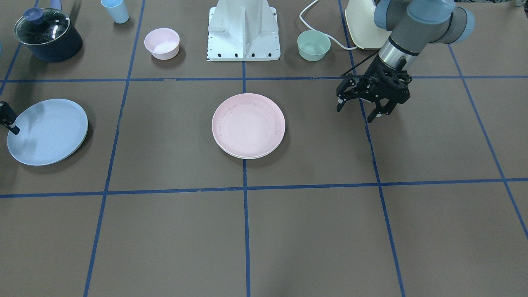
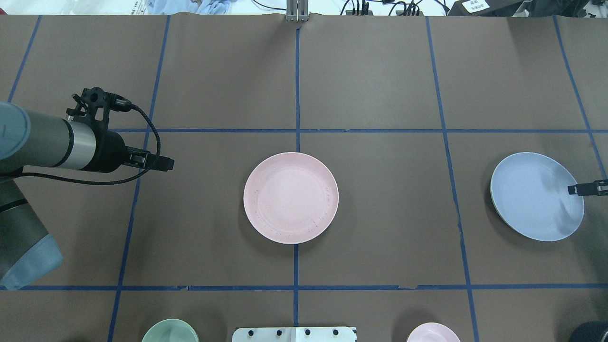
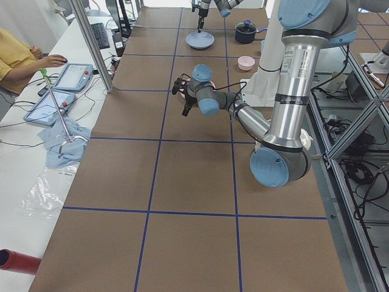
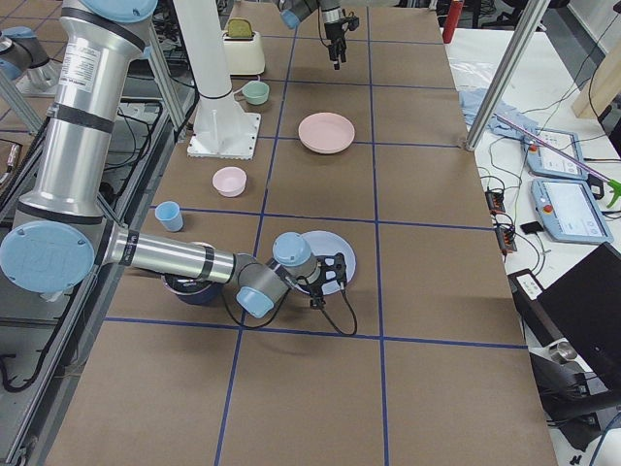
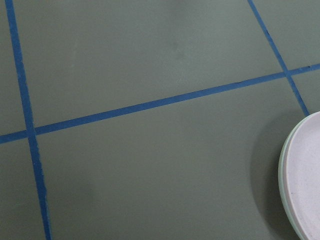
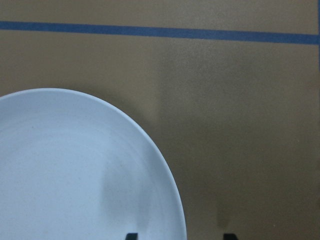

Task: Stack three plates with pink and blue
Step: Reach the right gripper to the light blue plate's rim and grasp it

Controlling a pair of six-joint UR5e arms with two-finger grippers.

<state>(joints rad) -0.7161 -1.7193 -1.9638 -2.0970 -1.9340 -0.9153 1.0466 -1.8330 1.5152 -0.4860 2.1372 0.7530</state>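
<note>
The blue plate [image 1: 47,132], middle left of the front view, looks light, stiff and slick, so we would pinch its rim, where the right claw [image 6: 180,236] stands open astride it. The left claw [image 1: 355,114] hangs open, upper right. The left wrist view shows the rim [image 5: 283,175] of the central pink plate [image 1: 248,126].

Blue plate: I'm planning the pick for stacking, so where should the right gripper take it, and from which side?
Take the blue plate by its rim on the side nearest the right gripper. It lies flat and shallow, so only the rim gives purchase. Probably come down with the jaws astride the rim, one inside, one outside, as they stand now.
</note>
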